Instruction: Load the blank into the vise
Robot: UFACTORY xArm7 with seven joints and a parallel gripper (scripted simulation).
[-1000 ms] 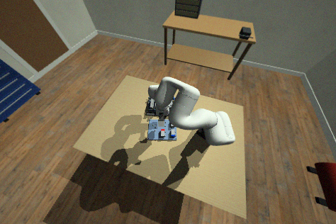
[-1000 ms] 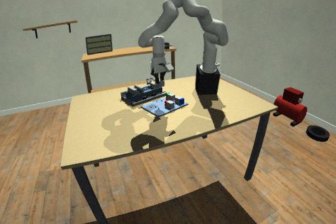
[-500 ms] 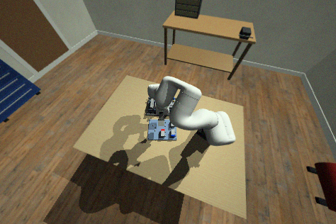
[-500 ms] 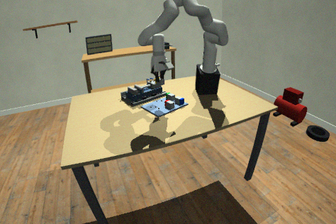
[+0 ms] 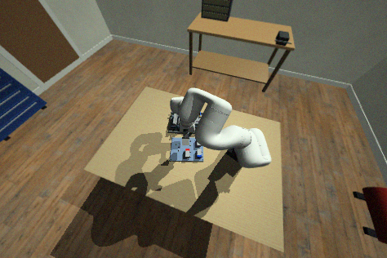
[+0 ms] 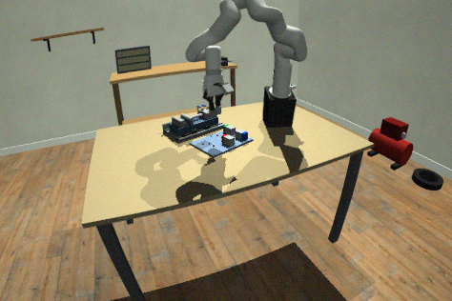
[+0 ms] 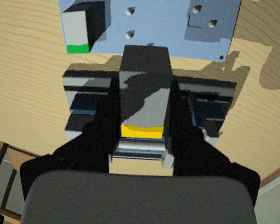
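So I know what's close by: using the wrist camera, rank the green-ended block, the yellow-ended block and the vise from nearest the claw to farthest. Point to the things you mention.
1. Yellow-ended block point(image 7: 145, 102): held in the claw point(image 7: 143, 94).
2. Vise point(image 7: 86, 104): just beneath, showing on both sides.
3. Green-ended block point(image 7: 77, 31): farthest, upper left, on the blue plate point(image 7: 161, 42).
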